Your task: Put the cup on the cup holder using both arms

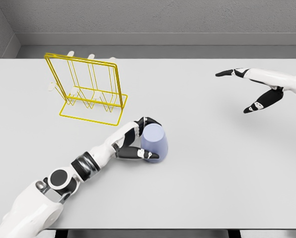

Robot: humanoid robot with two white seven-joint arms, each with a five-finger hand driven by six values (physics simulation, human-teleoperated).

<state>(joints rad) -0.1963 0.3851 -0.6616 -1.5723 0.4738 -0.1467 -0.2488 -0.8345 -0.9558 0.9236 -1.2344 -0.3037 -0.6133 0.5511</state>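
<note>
1. Nearest the camera, the left arm [63, 181] comes up from the table's [212, 173] front left corner.
2. Its left hand [138, 141] has fingers curled around the lavender cup [154, 141], gripping it from the left side.
3. That cup stands on the table near the middle, toward the front edge.
4. Behind it, near the back left corner, stands the yellow wire cup holder [88, 89], apart from the cup.
5. At the right edge, the right hand [255, 89] hovers with fingers spread wide, holding nothing.

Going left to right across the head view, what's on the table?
Yellow rack → left hand → cup, which that hand grasps → right hand, open above the table's right side.
</note>
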